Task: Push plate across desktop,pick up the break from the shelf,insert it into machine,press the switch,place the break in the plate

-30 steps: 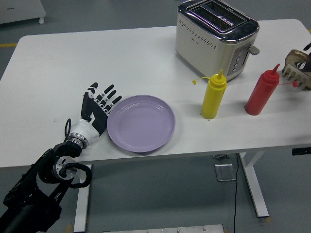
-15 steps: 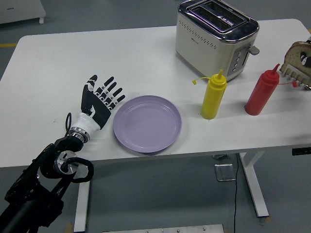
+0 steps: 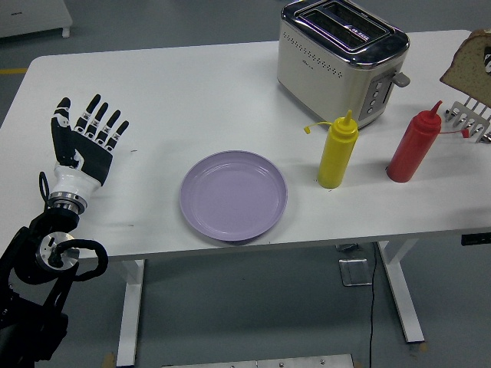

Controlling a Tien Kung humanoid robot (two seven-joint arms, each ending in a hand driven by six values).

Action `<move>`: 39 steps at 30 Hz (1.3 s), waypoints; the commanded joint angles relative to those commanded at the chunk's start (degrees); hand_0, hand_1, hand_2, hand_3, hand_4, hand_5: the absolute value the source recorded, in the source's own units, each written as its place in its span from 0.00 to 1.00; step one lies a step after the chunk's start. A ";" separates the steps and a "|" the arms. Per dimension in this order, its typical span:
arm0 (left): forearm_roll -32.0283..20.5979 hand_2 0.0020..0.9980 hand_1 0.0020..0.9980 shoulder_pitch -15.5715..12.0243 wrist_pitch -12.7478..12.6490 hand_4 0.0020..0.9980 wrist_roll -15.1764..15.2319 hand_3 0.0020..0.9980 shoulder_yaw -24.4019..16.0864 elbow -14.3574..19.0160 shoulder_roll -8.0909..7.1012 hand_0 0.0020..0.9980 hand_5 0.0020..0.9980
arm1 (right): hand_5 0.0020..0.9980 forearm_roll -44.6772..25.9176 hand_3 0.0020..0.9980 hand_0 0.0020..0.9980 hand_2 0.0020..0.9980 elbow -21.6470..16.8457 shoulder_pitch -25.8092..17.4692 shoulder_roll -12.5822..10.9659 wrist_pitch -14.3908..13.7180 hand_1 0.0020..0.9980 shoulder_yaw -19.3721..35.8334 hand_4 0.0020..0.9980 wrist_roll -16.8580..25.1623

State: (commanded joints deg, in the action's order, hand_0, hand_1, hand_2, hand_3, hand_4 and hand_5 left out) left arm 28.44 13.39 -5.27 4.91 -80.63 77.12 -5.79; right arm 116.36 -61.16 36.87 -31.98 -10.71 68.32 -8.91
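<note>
The left hand (image 3: pixel 86 136) stands over the left part of the white desk (image 3: pixel 192 84), palm turned up, its fingers spread and straight, holding nothing. It is well apart from the purple plate (image 3: pixel 233 195), with bare desk between them. The black left arm comes up from the lower left corner below the desk's near edge.

The plate lies flat near the front edge of the desk, about in the middle, with nothing in it. To its right stands a yellow squeeze bottle (image 3: pixel 337 151), upright, and further right a red squeeze bottle (image 3: pixel 413 146), also upright. The two bottles are near each other but not touching.

Behind the bottles, toward the far side of the desk, sits a cream and silver toaster (image 3: pixel 337 54) with two slots on top and a lever on its right end. The yellow bottle stands just in front of it.

At the right edge of the picture a slice of bread (image 3: pixel 469 61) is raised above a white rack (image 3: pixel 469 120), clear of its prongs. Something dark shows against the slice at the very edge, too cut off to tell whether it is the right hand or how it grips.
</note>
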 joint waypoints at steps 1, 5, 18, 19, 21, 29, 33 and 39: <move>-0.20 0.99 0.92 -0.61 0.00 0.66 -0.02 0.88 -0.83 0.68 -0.24 0.88 1.00 | 0.00 0.01 0.48 0.32 0.46 -0.71 0.06 -0.14 -0.36 0.41 0.21 0.33 -0.04; -0.56 0.99 0.92 -3.10 -0.03 0.66 -0.10 0.88 -4.48 3.19 -0.88 0.87 1.00 | 0.00 -0.36 0.48 0.34 0.46 -4.10 0.51 -0.69 -2.41 0.40 0.96 0.31 -0.61; -1.36 0.98 0.90 -6.76 0.21 0.65 -0.53 0.86 -12.21 4.92 -1.13 0.87 1.00 | 0.00 -10.51 0.47 0.35 0.45 -14.52 3.86 1.99 -12.78 0.40 -1.20 0.25 -2.24; -1.37 0.98 0.90 -6.94 0.21 0.65 -0.54 0.86 -12.62 4.90 -1.15 0.87 1.00 | 0.00 -12.04 0.47 0.35 0.45 -14.83 4.67 2.65 -13.98 0.40 -1.90 0.25 -2.06; -1.38 0.98 0.90 -7.08 0.21 0.65 -0.53 0.86 -13.09 4.88 -1.20 0.86 1.00 | 0.00 -14.79 0.46 0.35 0.45 -14.96 6.08 3.70 -15.32 0.39 -2.88 0.25 -1.97; -1.27 0.98 0.90 -6.84 0.14 0.65 -0.46 0.86 -13.05 4.83 -1.44 0.86 1.00 | 0.00 -23.29 0.47 0.36 0.45 -12.03 12.92 7.49 -14.59 0.40 -6.89 0.24 -5.80; -0.99 0.98 0.90 -6.80 -0.04 0.65 -0.36 0.86 -12.62 4.71 -1.45 0.86 1.00 | 0.00 -23.18 0.46 0.36 0.45 -8.48 16.68 9.33 -13.00 0.39 -9.64 0.24 -8.47; -0.83 0.98 0.90 -6.63 -0.28 0.65 -0.23 0.86 -11.91 4.72 -1.49 0.86 1.00 | 0.00 -20.22 0.46 0.35 0.45 -1.69 22.24 12.52 -11.34 0.39 -13.67 0.21 -10.20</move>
State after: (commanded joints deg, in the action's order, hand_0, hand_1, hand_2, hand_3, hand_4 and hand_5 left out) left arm 27.61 6.76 -5.55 4.67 -92.54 81.84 -7.28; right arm 96.13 -62.85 59.11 -19.46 -22.05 54.65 -19.11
